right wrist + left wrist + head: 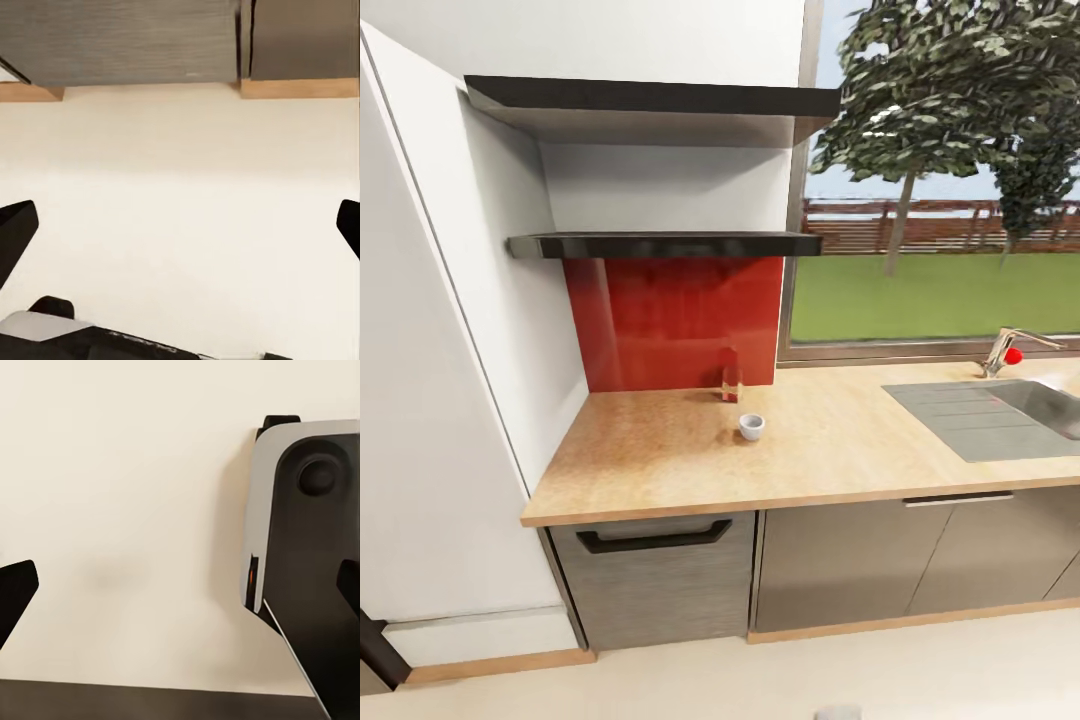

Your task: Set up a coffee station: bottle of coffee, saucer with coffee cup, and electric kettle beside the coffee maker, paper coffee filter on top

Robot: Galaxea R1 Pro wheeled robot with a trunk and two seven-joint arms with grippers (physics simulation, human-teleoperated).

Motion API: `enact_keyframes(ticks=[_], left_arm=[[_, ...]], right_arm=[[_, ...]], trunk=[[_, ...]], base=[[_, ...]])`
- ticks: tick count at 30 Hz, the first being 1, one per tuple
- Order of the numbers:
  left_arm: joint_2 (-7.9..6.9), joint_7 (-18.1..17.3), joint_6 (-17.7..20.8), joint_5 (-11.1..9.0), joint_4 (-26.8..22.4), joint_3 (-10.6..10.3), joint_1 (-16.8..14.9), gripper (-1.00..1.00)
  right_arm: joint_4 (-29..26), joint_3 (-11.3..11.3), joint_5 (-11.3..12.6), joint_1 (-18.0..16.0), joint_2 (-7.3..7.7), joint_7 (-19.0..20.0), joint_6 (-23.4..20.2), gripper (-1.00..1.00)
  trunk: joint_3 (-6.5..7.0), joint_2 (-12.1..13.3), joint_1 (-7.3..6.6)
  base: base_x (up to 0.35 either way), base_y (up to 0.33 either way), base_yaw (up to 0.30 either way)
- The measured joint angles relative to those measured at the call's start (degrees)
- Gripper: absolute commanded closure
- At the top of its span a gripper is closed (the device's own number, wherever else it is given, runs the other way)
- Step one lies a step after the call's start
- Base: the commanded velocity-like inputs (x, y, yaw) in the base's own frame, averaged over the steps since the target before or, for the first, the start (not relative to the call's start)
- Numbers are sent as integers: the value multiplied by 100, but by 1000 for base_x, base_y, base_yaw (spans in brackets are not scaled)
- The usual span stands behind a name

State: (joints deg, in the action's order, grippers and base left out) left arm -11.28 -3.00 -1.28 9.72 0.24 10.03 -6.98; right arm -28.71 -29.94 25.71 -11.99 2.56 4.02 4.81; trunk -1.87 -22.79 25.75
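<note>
The left gripper [180,592] is seen with its fingers [15,592] spread wide and nothing between them, pointed down at pale floor beside the robot's own base [307,555]. The right gripper [180,232] is likewise held spread and empty over the floor, with the grey cabinets [120,37] and their wooden plinth caught at the far edge of its view. Both arms are judged to be hanging low because the robot is driving up rather than reaching.

From the head view, the surface [660,460] is laid out in full: the coffee cup [751,426] is standing upright out in the open, and a small bottle [731,382] (too blurred to be sure, though likely the bottle of coffee) is set against the red splashback [670,320], a little behind the cup. The dark shelf [660,244] above looks bare from this angle. The steel sink [1000,415] is inset further right, under the window. What stands on the worktop is given by the head view alone; the wrist views offer floor and cabinet fronts.
</note>
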Motion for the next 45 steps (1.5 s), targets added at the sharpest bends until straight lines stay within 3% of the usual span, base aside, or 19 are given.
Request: enact_keyframes(ticks=[3,4,5,10,13,14,16,19,24,27,28,30,37,39,42,43,45], left_arm=[[4,0,-5,-11,-11,15,0,-100],[4,0,-6,-13,-16,27,0,-100],[5,0,-6,-10,-17,26,0,-100],[5,0,-7,7,-19,-8,0,-100],[7,1,-8,9,-30,-17,0,-100],[12,1,-8,14,-34,-41,0,-100],[17,-1,-8,20,-36,-54,0,-100],[21,-5,-8,29,-36,-58,0,-100],[22,-2,-8,33,-36,-59,0,-100],[16,0,-5,34,-33,-53,0,-100],[8,1,1,32,-15,-52,0,-100],[2,0,9,29,3,-51,0,-100],[-23,-8,81,27,58,-52,113,-100],[-29,-9,85,27,61,-57,230,-100],[-38,-9,88,27,63,-58,336,-100],[-44,-6,99,27,66,-64,472,-100],[-44,-1,103,27,63,-59,486,-100]], right_arm=[[-992,9,-11,-11,25,-204,-11,-100],[-1626,22,-12,-15,35,-687,-20,-100],[-2009,23,-12,-14,34,-913,-25,-100],[-3155,10,-14,-15,17,-1436,-188,-100],[-4146,7,10,-21,14,-1514,-628,-100],[-4788,88,4,-37,13,-1663,-1103,-100],[-5251,163,13,-192,-4,-2031,-1487,-100],[-5412,182,15,-548,-43,-2266,-1665,-100],[-5527,195,30,-951,-57,-2341,-1719,-100],[-5647,197,32,-1345,-65,-2357,-1770,-100],[-5584,208,19,-1698,-72,-2378,-1936,-100],[-5489,255,27,-1970,-74,-2436,-2091,-100],[-4372,941,30,-3056,-120,-2609,-3074,-100],[-3948,1045,29,-3254,-132,-2617,-3467,-100],[-3751,1087,22,-3365,-136,-2623,-3635,-100],[-3682,1102,7,-3628,-132,-2658,-3836,-100],[-3664,1109,16,-3687,-123,-2656,-4024,-100]], trunk=[[1,0,0],[1,1,1],[1,-1,-1],[1,0,0],[1,0,0],[2,1,0],[1,1,0],[1,1,0],[1,1,0],[1,1,0],[2,2,0],[1,1,0],[0,2,0],[0,2,0],[0,1,0],[0,-7,-7],[0,-1,-4]], base=[[0,0,0],[0,0,0],[0,0,0],[0,0,0],[0,0,0],[0,0,0],[0,0,0],[0,0,0],[0,0,0],[0,0,0],[0,0,0],[0,0,0],[0,0,0],[0,0,0],[97,0,0],[310,0,0],[330,0,0]])
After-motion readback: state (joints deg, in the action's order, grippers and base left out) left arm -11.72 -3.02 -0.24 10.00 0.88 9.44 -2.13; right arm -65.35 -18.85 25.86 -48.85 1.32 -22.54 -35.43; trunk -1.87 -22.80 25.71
